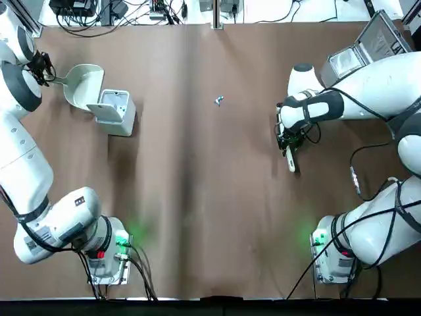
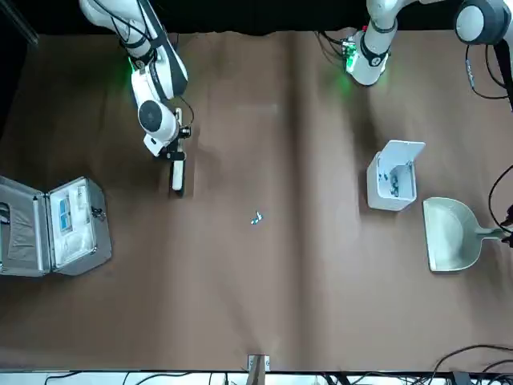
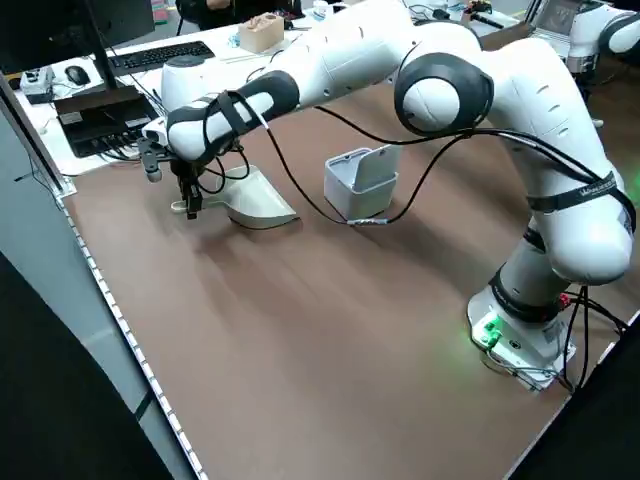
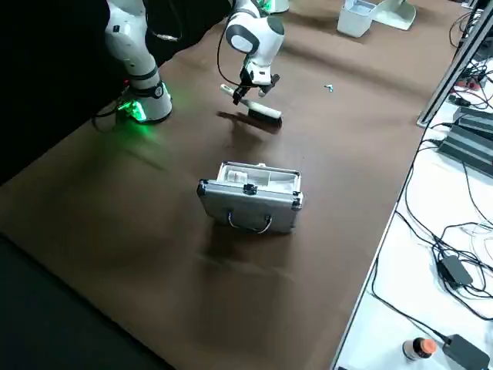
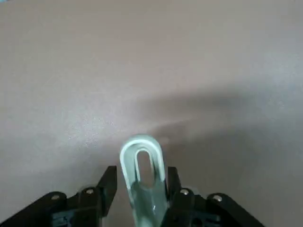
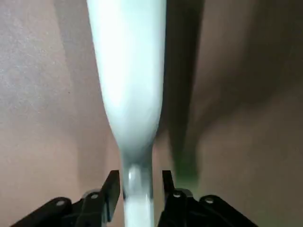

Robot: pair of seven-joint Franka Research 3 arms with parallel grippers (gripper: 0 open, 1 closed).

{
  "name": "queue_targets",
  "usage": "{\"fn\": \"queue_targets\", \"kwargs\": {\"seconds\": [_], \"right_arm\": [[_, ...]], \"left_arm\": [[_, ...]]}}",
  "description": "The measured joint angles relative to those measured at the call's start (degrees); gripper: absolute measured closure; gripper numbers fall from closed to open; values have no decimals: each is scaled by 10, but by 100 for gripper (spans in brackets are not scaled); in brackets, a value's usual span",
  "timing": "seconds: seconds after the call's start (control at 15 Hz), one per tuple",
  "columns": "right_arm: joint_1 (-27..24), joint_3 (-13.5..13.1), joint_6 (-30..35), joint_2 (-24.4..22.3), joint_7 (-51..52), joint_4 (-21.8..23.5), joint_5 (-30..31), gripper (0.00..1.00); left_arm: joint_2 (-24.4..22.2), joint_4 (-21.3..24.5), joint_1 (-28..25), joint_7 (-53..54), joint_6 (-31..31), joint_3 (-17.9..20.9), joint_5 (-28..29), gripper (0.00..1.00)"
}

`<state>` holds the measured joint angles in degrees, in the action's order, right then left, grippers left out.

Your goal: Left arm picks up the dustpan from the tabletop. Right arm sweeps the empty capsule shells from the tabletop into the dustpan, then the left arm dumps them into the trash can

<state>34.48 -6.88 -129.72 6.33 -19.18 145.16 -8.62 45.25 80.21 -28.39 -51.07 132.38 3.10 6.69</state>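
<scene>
Dustpan just beside the trash can, handle between the left gripper's closing fingers; at mid-right of the tabletop, right gripper closing on a white brush; between both, empty capsule shells
</scene>
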Motion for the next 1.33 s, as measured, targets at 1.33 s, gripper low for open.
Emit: {"fn": "queue_targets", "kwargs": {"seconds": [1.33], "right_arm": [[0, 0, 0, 0, 0, -3, 0, 69]], "left_arm": [[-174, -16, 25, -38, -164, -84, 2, 67]]}}
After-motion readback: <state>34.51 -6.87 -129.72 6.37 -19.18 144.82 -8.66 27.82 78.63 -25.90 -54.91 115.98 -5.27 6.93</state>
